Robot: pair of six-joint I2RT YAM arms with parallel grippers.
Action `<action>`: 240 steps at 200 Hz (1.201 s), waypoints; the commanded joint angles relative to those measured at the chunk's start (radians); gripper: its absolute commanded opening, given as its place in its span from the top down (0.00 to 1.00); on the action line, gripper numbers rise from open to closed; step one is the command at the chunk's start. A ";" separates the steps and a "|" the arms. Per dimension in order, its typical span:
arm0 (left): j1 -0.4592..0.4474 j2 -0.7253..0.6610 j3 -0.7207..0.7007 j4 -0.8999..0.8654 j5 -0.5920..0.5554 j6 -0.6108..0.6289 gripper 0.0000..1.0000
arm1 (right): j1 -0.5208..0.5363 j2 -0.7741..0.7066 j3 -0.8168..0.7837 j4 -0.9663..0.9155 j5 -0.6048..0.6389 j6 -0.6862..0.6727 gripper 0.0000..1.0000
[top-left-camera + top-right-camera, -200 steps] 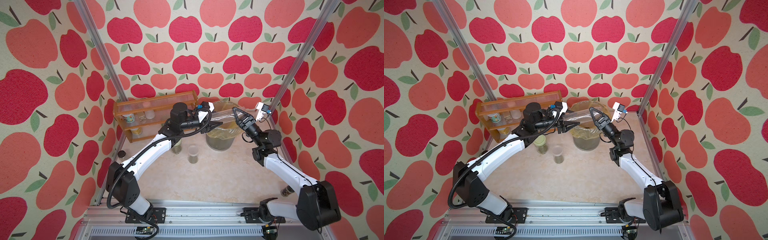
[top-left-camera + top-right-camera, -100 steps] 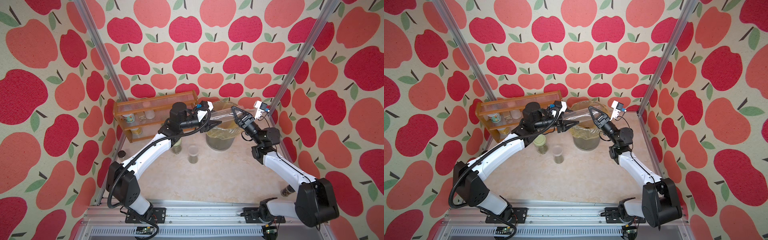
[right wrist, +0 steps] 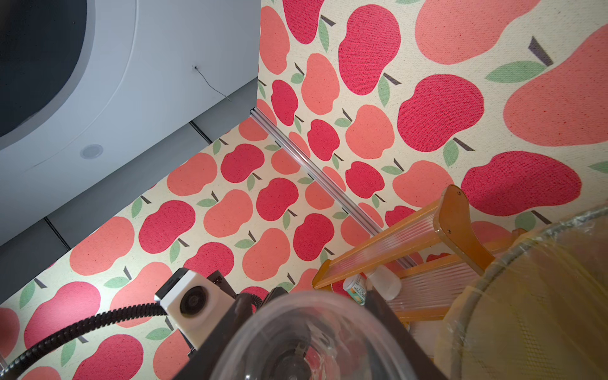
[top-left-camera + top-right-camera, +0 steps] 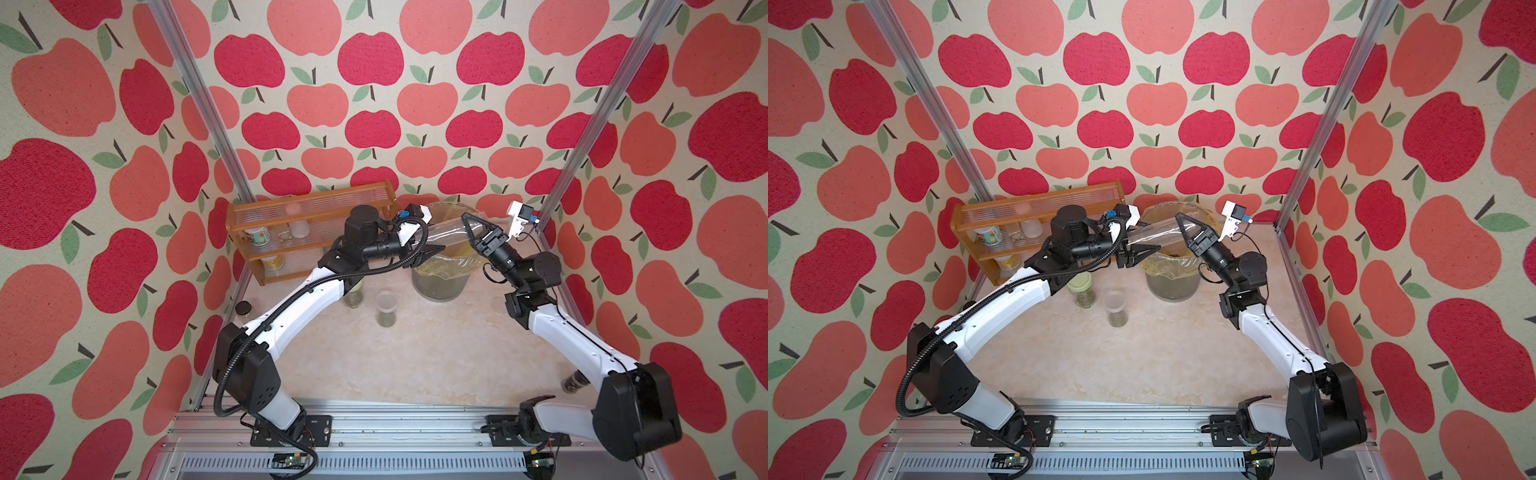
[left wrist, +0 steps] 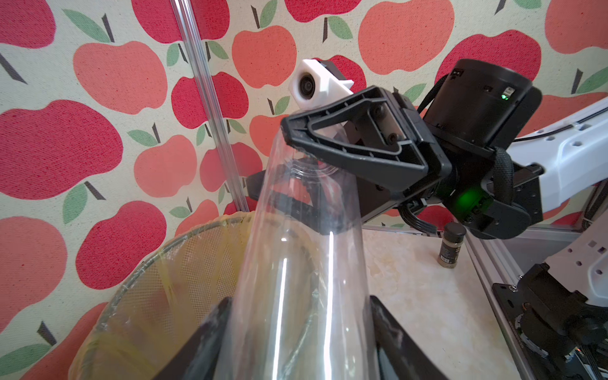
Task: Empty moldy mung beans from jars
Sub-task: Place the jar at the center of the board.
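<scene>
Both arms meet at the back of the surface (image 4: 415,365), over a mesh bin (image 4: 440,286) lined with a yellowish bag.

- The tall tube (image 4: 446,235) is in the air, lying almost level across the bin's mouth. Its walls read clear right through (plainest in the left wrist view).
- Right gripper (image 4: 469,232): jaws closed on one end of the tall tube, with one black finger (image 5: 345,144) lying over its top.
- Left gripper (image 4: 432,246): jaws sit on either side of the tube's other end, close to its wall. From here I cannot tell whether they press it or only flank it.
- The short cylinder jar (image 4: 1116,307) stands upright on the surface in front of the bin, toward the left arm and apart from both grippers. The mung beans (image 4: 1117,319) show as a dull olive layer in its bottom.
- The squat jar (image 4: 1082,291) with the pale green lid is just beside the cylinder. It is upright with olive fill behind the glass, close under the left forearm in both top views.
- A murky greenish mass shows low in the bin through its wall; I cannot tell what it is.
- The wooden rack (image 4: 307,199) stands against the back wall next to the bin, with white and yellow tubs on its shelves.
- A small dark-capped jar (image 5: 452,246) stands on the surface near the right arm's base, well apart from the bin.
</scene>
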 commanded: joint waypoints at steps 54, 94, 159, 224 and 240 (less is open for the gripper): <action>-0.007 -0.002 0.016 -0.033 -0.210 0.004 0.34 | -0.007 -0.132 0.080 -0.241 -0.003 -0.167 0.55; -0.009 -0.014 0.027 -0.060 -0.243 -0.013 0.34 | -0.009 -0.184 0.114 -0.371 0.008 -0.202 0.56; 0.011 -0.040 0.000 -0.070 -0.305 -0.021 0.34 | -0.017 -0.259 0.144 -0.562 0.044 -0.286 0.56; 0.028 -0.052 -0.037 -0.022 -0.305 -0.069 0.24 | -0.018 -0.279 0.148 -0.615 0.084 -0.273 0.60; 0.028 -0.053 -0.042 -0.018 -0.298 -0.077 0.17 | -0.018 -0.273 0.151 -0.620 0.093 -0.267 0.60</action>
